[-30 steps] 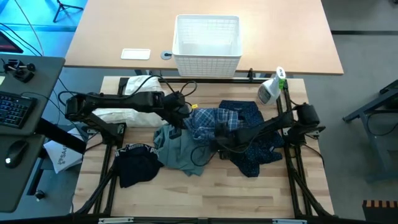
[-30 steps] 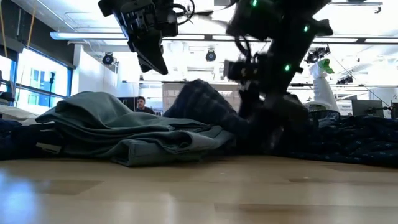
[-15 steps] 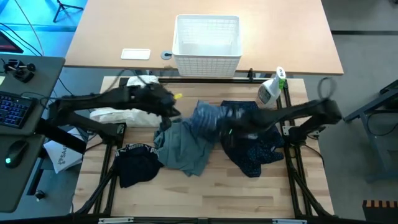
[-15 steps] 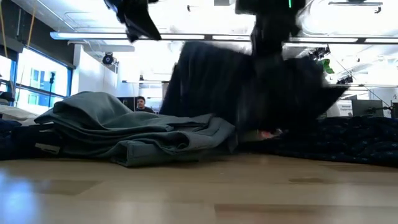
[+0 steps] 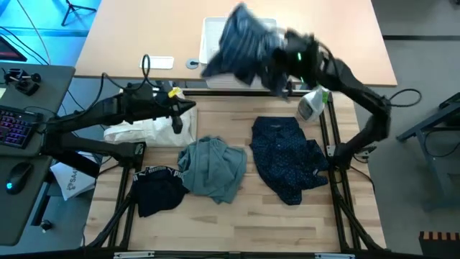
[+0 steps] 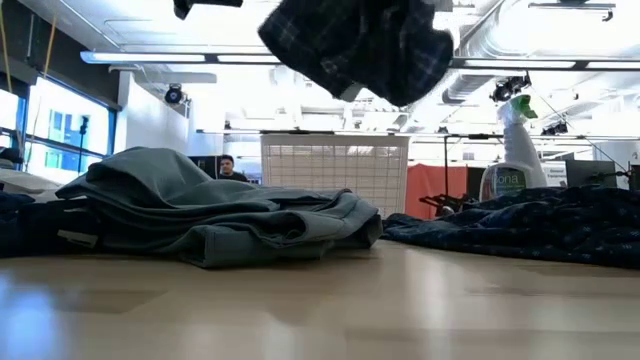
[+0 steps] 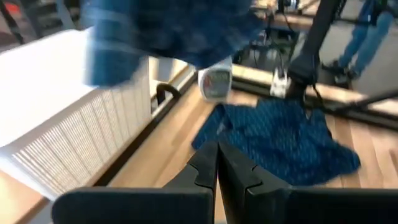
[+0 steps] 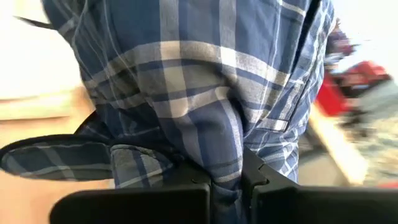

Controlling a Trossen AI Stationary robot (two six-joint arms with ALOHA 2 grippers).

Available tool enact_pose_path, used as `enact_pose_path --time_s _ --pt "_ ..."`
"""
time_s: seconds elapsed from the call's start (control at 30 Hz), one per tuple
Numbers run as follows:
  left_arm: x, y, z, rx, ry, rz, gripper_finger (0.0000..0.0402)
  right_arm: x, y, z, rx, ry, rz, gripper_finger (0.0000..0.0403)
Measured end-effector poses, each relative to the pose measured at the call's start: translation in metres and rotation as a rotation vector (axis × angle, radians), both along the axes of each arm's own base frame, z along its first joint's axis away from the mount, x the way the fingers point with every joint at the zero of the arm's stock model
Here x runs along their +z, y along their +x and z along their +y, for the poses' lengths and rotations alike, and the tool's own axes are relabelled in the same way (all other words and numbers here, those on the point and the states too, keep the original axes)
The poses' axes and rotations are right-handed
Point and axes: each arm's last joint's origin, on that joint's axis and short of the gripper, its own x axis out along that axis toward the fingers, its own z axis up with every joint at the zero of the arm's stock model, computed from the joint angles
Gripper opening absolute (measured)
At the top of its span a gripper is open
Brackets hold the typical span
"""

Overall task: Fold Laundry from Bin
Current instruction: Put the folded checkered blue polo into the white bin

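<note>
While the right gripper (image 8: 227,180) pinches a bunched fold of the soft blue-white plaid shirt (image 5: 241,39) between its closed fingers, the right arm reaches up and back toward twelve o'clock, elbow bent near the table's three o'clock edge. The shirt hangs crumpled in the air above the white rectangular plastic laundry bin (image 5: 240,68), hiding most of the bin's lattice walls from above; in the low view it floats clear over the bin (image 6: 335,175).

The left gripper (image 7: 217,171) has its dark fingers pressed together on nothing, the left arm stretched high from nine o'clock toward the table's far left corner.

On the pale wooden table (image 5: 237,223), a rumpled grey-green top (image 5: 212,167) lies at centre, a navy dotted shirt sprawls just toward three o'clock of it, a black piece with white lettering (image 5: 158,188) sits at seven o'clock, and a white cloth (image 5: 147,133) lies at nine o'clock, partly under the left arm. A clear spray bottle (image 5: 313,102) stands at one o'clock.
</note>
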Motion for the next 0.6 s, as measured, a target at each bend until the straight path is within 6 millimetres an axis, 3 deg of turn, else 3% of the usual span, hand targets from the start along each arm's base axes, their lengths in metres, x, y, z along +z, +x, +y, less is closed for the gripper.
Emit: enact_pose_path --time_s 0.13,0.3,0.47,0.6 --pt "0.002 0.001 0.004 0.021 0.006 -0.023 0.0000 0.001 0.011 -0.066 -0.039 -0.119 0.017 0.0005" --pt "-0.001 0.004 0.009 0.043 0.001 -0.008 0.0000 -0.021 0.025 -0.157 -0.039 -0.243 0.053 0.0005" --pt "-0.004 0.007 0.017 0.121 0.009 0.010 0.0000 -0.063 0.036 -0.237 -0.102 -0.337 0.133 0.0005" --pt "-0.007 0.009 0.026 0.213 -0.009 0.013 0.0000 -0.119 0.049 -0.274 -0.047 -0.198 0.157 0.0007"
